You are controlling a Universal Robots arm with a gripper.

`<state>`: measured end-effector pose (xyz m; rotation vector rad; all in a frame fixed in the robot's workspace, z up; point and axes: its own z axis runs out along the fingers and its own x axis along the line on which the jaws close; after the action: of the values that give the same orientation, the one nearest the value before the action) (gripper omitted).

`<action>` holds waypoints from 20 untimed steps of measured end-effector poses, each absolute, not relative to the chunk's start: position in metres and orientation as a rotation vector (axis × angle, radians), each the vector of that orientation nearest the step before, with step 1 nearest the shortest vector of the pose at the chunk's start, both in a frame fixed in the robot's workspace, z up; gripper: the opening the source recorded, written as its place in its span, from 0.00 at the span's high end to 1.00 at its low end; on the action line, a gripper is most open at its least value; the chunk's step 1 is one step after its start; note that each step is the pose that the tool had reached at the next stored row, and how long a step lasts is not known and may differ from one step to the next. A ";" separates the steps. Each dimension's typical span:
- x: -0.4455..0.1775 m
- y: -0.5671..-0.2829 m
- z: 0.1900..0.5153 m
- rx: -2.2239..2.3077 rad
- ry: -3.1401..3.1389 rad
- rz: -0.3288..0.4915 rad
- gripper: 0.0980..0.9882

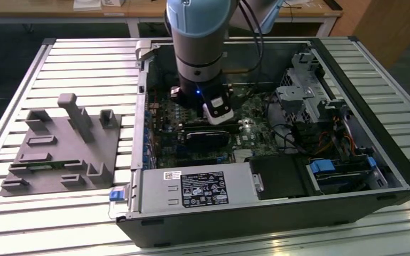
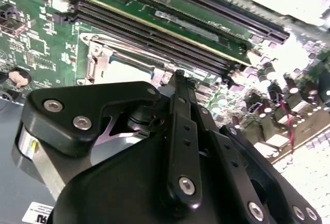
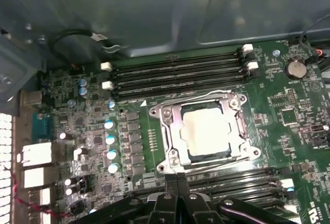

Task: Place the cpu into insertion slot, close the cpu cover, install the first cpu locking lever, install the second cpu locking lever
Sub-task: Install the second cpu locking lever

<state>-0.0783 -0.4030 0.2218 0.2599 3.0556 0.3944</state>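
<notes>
Pincer (image 3: 177,183) seen in the first wrist view with both fingertips pressed flat together, nothing between them — closed and empty. Hovered just beside the near edge of the insertion slot (image 3: 206,131), over the rail of the nearest memory slots (image 3: 242,180). Same pincer (image 2: 178,77) found in the second wrist view as a black linkage with silver screws, its tip reaching close to the socket's corner.

Cpu (image 3: 209,131) noted already seated in the insertion slot: pale, silvery top, lying flat and square inside the metal rim. Cpu cover (image 3: 172,128) appeared down over the chip as a thin silvery frame around it, with the chip showing through the large window. Could not tell whether either locking lever was latched. Thin wire rods ran along the socket edges, but their ends were too fine to read.

Green motherboard (image 3: 289,116) surrounded the socket. Row of blue-topped capacitors (image 3: 110,147) stood to one side of it, a round coin battery (image 3: 295,68) to the other. Further bank of long black memory slots (image 3: 175,77) lay on the far side of the socket.

Exterior view — robot arm (image 1: 198,48) reached down into an open computer case (image 1: 276,154) lying on its side on a slatted metal bench (image 1: 84,64). Grey fixture block (image 1: 62,149) with upright posts sat on the bench toward the exterior view's left, well apart from the case.
</notes>
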 end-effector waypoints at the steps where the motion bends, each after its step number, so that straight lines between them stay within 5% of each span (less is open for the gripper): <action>1: -0.077 -0.402 0.222 0.262 3.055 0.391 0.99; 20: -0.063 -0.370 0.222 0.271 3.060 0.265 0.99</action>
<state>-0.0633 -0.3698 0.2217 0.2715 3.0599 0.2651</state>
